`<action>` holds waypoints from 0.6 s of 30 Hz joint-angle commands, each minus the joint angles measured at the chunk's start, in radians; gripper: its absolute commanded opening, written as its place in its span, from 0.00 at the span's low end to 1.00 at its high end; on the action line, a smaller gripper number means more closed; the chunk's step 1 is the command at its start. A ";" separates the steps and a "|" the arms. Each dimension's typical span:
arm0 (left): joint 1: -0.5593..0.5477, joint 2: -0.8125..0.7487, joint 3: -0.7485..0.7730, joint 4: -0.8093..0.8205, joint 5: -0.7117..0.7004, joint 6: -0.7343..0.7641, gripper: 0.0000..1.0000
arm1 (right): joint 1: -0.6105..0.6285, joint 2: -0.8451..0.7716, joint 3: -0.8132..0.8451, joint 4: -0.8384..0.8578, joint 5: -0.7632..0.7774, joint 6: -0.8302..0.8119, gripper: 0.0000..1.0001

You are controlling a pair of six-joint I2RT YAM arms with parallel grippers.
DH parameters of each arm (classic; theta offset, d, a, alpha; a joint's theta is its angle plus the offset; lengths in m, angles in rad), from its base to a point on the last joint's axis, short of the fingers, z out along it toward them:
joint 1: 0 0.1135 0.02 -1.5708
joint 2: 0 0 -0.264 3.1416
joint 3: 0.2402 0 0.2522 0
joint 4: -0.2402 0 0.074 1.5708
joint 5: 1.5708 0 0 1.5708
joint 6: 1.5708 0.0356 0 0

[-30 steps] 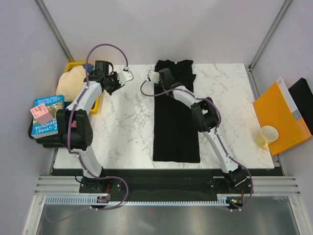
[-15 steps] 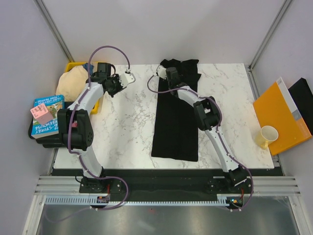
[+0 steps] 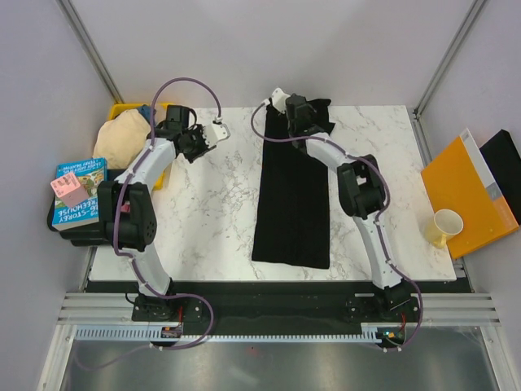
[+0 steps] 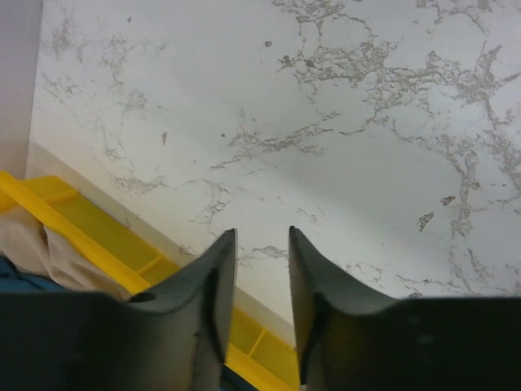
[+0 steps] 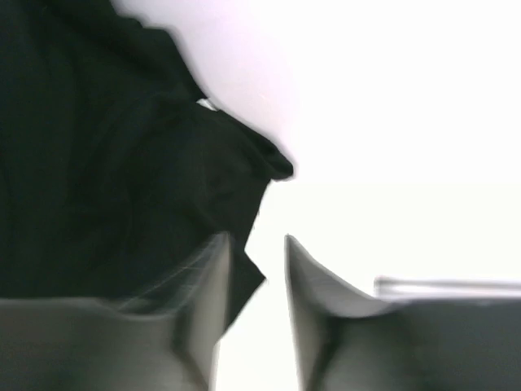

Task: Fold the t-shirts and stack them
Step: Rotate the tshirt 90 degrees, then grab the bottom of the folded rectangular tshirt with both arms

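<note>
Lying as 1 long folded strip down the middle of the table [image 3: 203, 220], the black tee [image 3: 291, 195] has its far end bunched just beside the right gripper [image 5: 254, 240], whose jaws stand partly open with no cloth between them. The left gripper [image 4: 262, 235] hovers over bare marble near the yellow bin [image 4: 122, 244] holding the beige tee [image 3: 120, 137], jaws parted a little and empty.
</note>
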 commanded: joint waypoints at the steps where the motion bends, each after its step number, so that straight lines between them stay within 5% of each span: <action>1: -0.032 -0.093 -0.019 0.026 0.086 0.040 0.50 | 0.004 -0.291 -0.095 -0.116 -0.134 0.068 0.65; 2: -0.036 -0.107 -0.030 0.023 0.095 0.057 0.62 | 0.001 -0.373 -0.136 -0.185 -0.173 0.090 0.88; 3: -0.041 -0.128 -0.030 0.014 0.109 0.056 0.77 | 0.000 -0.416 -0.156 -0.301 -0.220 0.116 0.98; 7: -0.062 -0.163 0.018 -0.151 0.279 0.083 1.00 | -0.049 -0.644 -0.285 -0.553 -0.489 0.167 0.98; 9: -0.084 -0.221 -0.031 -0.182 0.318 0.129 1.00 | -0.048 -0.746 -0.493 -0.575 -0.591 0.092 0.98; 13: -0.170 -0.350 -0.291 -0.185 0.307 0.509 1.00 | -0.033 -1.027 -0.895 -0.610 -0.718 -0.192 0.98; 18: -0.228 -0.439 -0.424 -0.184 0.345 0.717 1.00 | -0.020 -1.179 -1.076 -0.759 -0.741 -0.528 0.95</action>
